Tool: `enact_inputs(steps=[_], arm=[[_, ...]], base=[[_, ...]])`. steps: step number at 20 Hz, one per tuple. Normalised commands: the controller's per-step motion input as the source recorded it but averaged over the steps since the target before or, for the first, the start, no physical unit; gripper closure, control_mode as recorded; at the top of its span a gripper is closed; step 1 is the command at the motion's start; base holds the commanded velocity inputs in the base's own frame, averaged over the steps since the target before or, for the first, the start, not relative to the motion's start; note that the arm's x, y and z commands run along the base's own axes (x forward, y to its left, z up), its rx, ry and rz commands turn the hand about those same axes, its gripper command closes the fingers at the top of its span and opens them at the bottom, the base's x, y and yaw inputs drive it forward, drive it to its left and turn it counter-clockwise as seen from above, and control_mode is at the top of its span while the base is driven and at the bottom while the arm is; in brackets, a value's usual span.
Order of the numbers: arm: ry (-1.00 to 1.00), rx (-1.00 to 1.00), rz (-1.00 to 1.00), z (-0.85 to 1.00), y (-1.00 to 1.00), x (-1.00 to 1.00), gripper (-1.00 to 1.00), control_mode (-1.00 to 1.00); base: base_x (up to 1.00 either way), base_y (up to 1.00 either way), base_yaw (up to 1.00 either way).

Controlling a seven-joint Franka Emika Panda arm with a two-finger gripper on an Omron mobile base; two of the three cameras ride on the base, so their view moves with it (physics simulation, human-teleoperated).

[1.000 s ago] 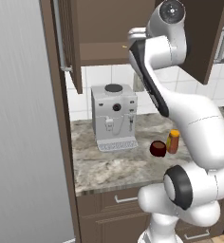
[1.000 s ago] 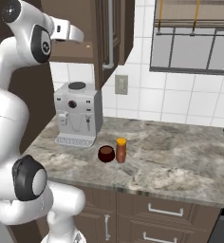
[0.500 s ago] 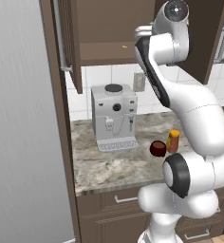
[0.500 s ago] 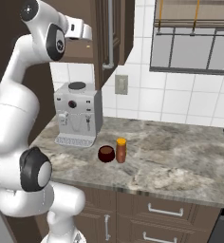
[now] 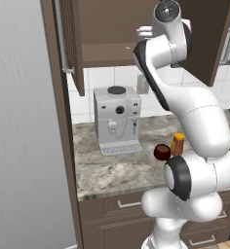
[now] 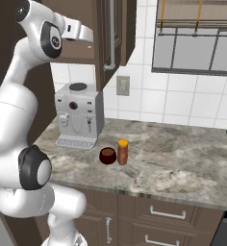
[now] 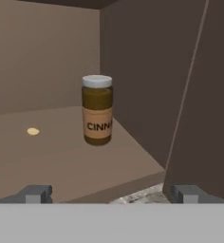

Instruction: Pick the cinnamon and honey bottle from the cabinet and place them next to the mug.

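Two things sit mid-desk (image 5: 107, 170) in left base view: mug (image 5: 161, 151) and honey bottle (image 5: 177, 144), just beside each other, right of the coffee machine (image 5: 116, 119). Arm reaches up to the open cabinet (image 5: 107, 29). Right base view: same pair near the desk's front edge, mug (image 6: 107, 155) left of honey bottle (image 6: 122, 152); hand at the cabinet's lower front edge. Hand view: cinnamon (image 7: 97, 109) stands upright on the cabinet floor toward the right wall, a small yellow speck (image 7: 33, 131) to its left. Fingers (image 7: 113, 193) spread wide, empty, well short of the jar.
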Motion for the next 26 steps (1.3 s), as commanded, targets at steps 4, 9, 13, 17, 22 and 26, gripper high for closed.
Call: enact_inputs(steps=[4,9,13,17,22,26], arm=[[0.0,0.0,-0.02,0.0,0.0,0.25,-1.0,-1.0],[0.0,0.0,0.0,0.0,0.0,0.32,-1.0,-1.0],[0.05,0.0,0.0,0.0,0.0,0.34,-1.0,-1.0],[0.07,0.0,0.0,0.0,0.0,0.3,-1.0,-1.0],[0.05,0.0,0.0,0.0,0.0,0.21,-1.0,-1.0],[0.02,0.0,-0.05,0.0,0.0,0.1,-1.0,-1.0]], base=[[0.0,0.0,0.0],[0.0,0.0,0.0],[0.0,0.0,0.0],[0.0,0.0,0.0],[0.0,0.0,0.0],[0.0,0.0,0.0]])
